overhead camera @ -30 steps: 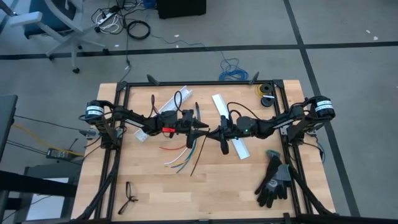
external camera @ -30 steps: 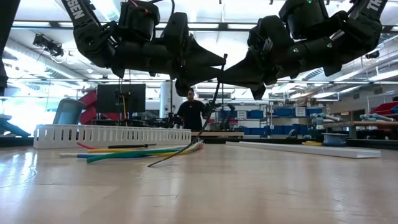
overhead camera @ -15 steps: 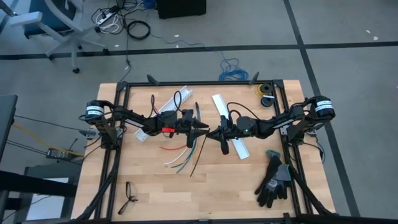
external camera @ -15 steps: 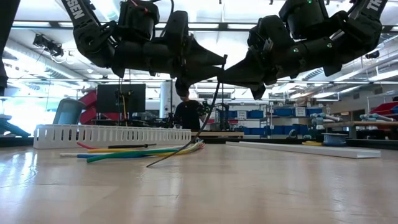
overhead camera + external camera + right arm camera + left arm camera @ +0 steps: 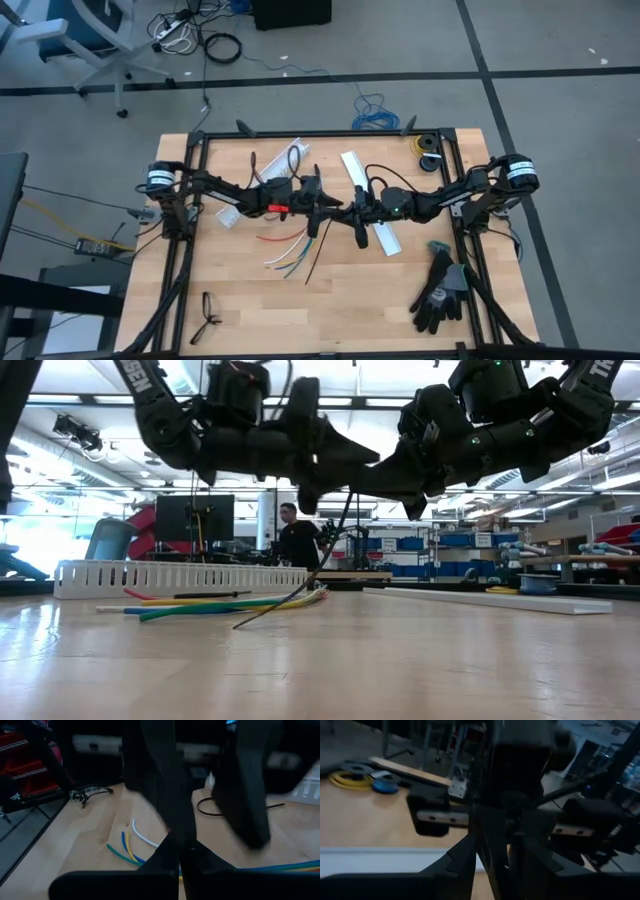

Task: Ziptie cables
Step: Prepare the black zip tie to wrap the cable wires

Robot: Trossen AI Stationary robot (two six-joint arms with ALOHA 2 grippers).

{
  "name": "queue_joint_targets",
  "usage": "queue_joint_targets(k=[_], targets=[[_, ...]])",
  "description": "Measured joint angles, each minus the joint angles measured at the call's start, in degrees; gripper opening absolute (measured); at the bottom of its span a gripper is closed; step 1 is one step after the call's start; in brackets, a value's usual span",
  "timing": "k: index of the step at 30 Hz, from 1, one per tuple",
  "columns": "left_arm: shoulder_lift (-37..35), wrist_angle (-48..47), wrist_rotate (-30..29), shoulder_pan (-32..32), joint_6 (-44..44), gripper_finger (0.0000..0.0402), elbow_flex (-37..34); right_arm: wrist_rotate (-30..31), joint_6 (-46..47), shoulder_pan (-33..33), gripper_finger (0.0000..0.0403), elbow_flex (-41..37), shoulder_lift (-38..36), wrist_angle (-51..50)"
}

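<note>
the cables (image 5: 290, 255) lie on the desk (image 5: 380, 300), fanned out below the two arms. the right gripper (image 5: 352, 215) is clenched on a thin black strip (image 5: 318, 250). the left gripper (image 5: 322, 204) is tip to tip with it above the desk; i cannot tell its state.

Left tool (image 5: 328, 205) & right tool (image 5: 347, 212) meet nose to nose mid-table; tips overlap in high view, so can't tell there what's pinched. Left wrist view: partial blur, dark tool bodies fill middle of frame. Right wrist view: the cables (image 5: 131, 846) only partly seen, rest behind dark blurred fingers (image 5: 170, 795), cut at frame edge. Low view: both arms cropped at top. Person (image 5: 297, 542) far off, too small for detail.
</note>
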Motion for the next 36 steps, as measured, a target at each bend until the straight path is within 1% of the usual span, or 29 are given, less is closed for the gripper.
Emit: queue_joint_targets(k=[3,8,11,18,26,36], targets=[[2.15,-0.07,2.25,0.02,-0.43,0.0106,1.45,-0.07,0.06,0.07,0.0000,-0.09,0.04,-0.72],[2.00,0.50,3.64,0.04,-0.54,0.0041,1.14,-0.75,0.60,0.12,0.0000,-0.09,0.04,-1.32],[1.75,2.21,5.15,0.04,-0.22,0.0022,1.14,-0.90,0.60,0.12,0.0000,-0.03,0.02,-0.56],[1.73,1.40,6.54,0.09,-0.63,0.0020,1.09,-0.94,0.60,0.12,0.0000,-0.02,0.02,-0.90],[1.71,3.70,6.84,0.11,-1.44,0.0021,-0.59,0.24,0.60,0.14,0.0000,-0.02,0.02,-0.50],[1.71,10.61,7.16,0.85,-2.98,0.0021,-4.34,0.61,0.73,0.14,0.0000,-0.02,0.00,0.05]])
